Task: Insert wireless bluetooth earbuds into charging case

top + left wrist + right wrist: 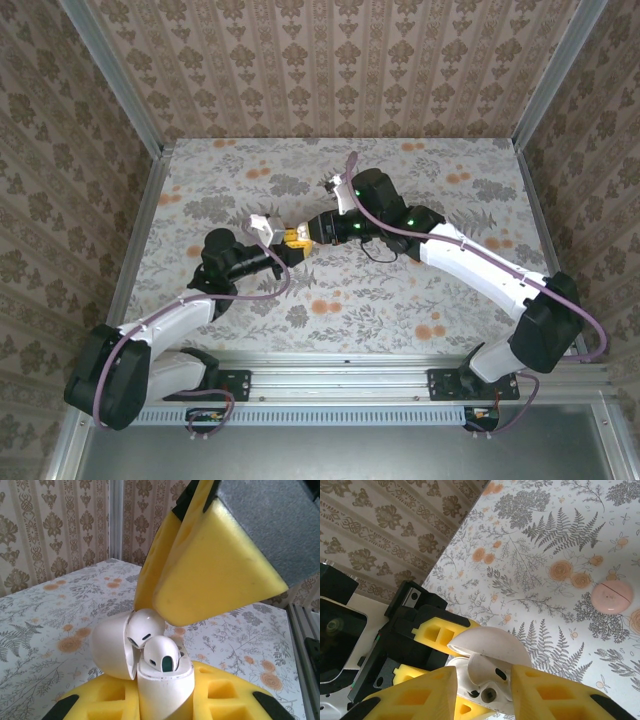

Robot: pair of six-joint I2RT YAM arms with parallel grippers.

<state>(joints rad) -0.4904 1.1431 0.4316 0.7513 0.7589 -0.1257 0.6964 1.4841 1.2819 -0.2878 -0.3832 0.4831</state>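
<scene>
At the near edge the metal rail [340, 385] carries both arm bases, and the arms lean inward to meet over the middle of the flowered table [400, 300]. The left gripper [165, 705] is clamped on the white charging case [165, 690], held upright off the table with its rounded lid [110, 645] swung open. One earbud [162, 655], glossy white with a dark spot, sits in its socket. The second earbud [145, 625] is just above the case against the lid, between the open tips of the right gripper [485, 680]. Beyond, a pink disc [611, 596] lies flat, well apart. Bare tabletop runs on to the papered walls [340, 60] on three sides.
</scene>
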